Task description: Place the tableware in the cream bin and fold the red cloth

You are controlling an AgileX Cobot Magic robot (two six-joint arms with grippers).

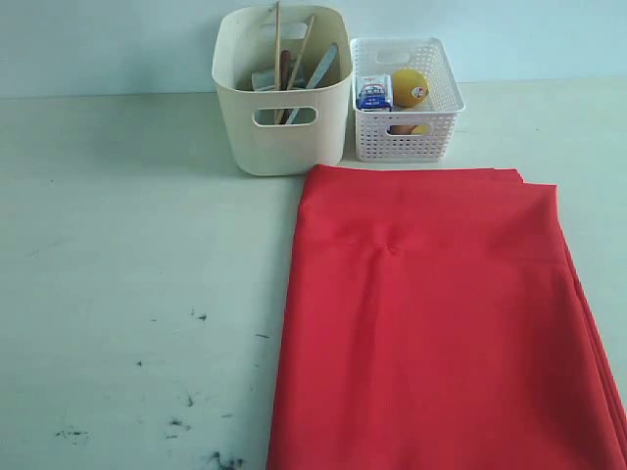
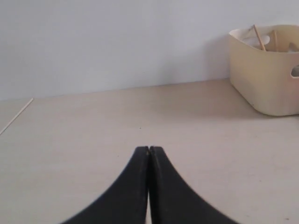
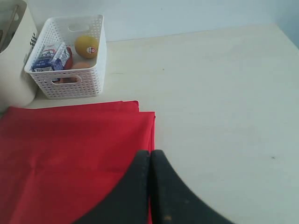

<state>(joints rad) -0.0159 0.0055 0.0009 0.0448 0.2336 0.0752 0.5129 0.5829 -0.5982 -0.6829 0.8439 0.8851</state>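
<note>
We see the cream bin (image 1: 282, 137) at the far side of the table (image 1: 127, 245), with chopsticks (image 1: 277, 34) and a knife (image 1: 324, 65) standing up out of it. No tableware lies loose in any view, so we judge that half of the task done. Just beside the bin stands a white basket (image 1: 407, 137) with an orange (image 1: 409, 86) and a small carton (image 1: 373, 93), which are not ours to move.

The red cloth (image 1: 431, 313) lies flat on the table, its far edge close in front of bin and basket. Its long axis runs from them toward the near side of the exterior view. Along its right edge and far right corner several layers show stacked, so we take it to be folded at least once. Whether another fold is wanted we cannot tell.

The right pincer (image 3: 150, 153) has its jaws pressed together on nothing and hangs over the cloth's right edge, short of that layered corner. The left pincer (image 2: 149, 150) is likewise closed and empty, over bare table with the bin ahead and to one side; no cloth shows in its view. So the right arm is nearer the cloth, and any further fold would start from that right edge and carry across toward the left.
</note>
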